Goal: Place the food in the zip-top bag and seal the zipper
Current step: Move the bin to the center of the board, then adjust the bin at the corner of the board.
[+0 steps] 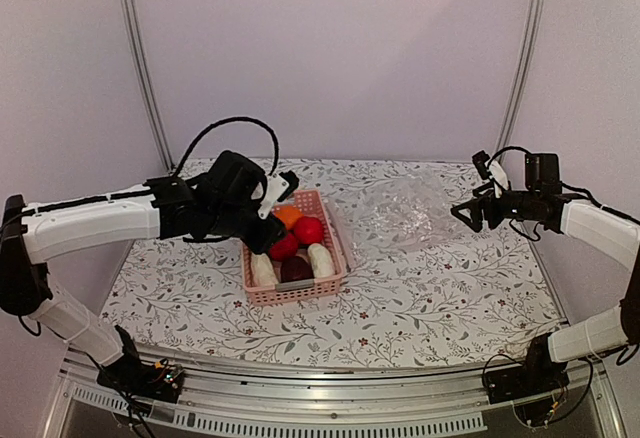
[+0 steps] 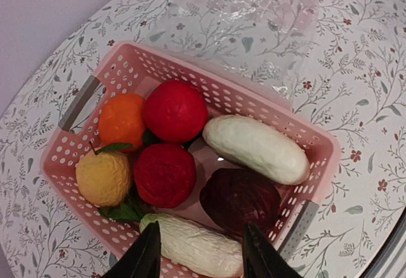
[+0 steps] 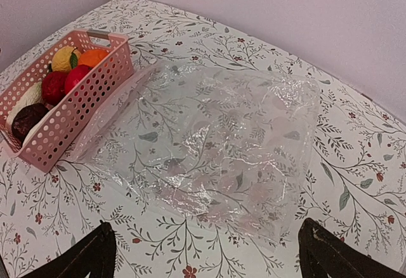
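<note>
- The left pincer (image 2: 202,252) is hovering over the pink basket (image 2: 304,141) with its jaws apart and nothing between them; a white oblong piece (image 2: 190,246) is lying directly beneath the tips.
- The rest of the food is sitting just beyond: a maroon piece (image 2: 240,197), two red balls (image 2: 166,173), an orange one (image 2: 122,119), a yellow one (image 2: 104,178).
- To grasp well, it should be straddling the white piece across its narrow width, clear of the basket wall.
- The right pincer (image 3: 206,252) is waiting wide apart, empty, with the clear bag (image 3: 222,141) lying flat just ahead of it, beside the basket.
- I cannot make out the zipper.
</note>
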Tool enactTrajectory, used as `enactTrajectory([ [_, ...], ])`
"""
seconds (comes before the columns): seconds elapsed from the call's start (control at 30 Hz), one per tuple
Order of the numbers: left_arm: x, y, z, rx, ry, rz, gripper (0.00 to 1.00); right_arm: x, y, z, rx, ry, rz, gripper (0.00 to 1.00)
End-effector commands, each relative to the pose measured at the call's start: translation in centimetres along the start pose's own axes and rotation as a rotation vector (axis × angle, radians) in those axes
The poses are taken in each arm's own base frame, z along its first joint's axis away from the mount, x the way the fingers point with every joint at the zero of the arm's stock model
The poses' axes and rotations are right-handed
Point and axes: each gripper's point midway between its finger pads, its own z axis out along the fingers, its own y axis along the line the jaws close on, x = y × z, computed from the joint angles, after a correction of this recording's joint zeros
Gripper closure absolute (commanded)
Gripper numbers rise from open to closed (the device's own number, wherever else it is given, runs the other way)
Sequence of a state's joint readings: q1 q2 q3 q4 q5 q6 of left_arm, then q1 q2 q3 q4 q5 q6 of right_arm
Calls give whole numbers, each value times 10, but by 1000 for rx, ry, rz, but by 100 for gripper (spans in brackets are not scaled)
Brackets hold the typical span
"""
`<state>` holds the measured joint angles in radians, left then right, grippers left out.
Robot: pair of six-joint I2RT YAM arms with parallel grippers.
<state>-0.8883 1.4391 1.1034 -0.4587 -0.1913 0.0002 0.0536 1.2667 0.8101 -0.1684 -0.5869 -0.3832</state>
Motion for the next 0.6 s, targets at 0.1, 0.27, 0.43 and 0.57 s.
enactTrajectory([
  [0.1, 55, 106, 20, -332, 240, -547, 60, 3, 8, 6, -39, 22, -3, 1],
  [0.27, 61, 107, 31, -310, 209, -709, 58, 5, 8, 7, -38, 30, -10, 1],
  [0.43, 71, 106, 45, -293, 238, -775, 66, 6, 8, 7, -40, 35, -11, 1],
  [0.57, 84, 105, 55, -298, 286, -787, 73, 7, 8, 8, -40, 40, -15, 1],
])
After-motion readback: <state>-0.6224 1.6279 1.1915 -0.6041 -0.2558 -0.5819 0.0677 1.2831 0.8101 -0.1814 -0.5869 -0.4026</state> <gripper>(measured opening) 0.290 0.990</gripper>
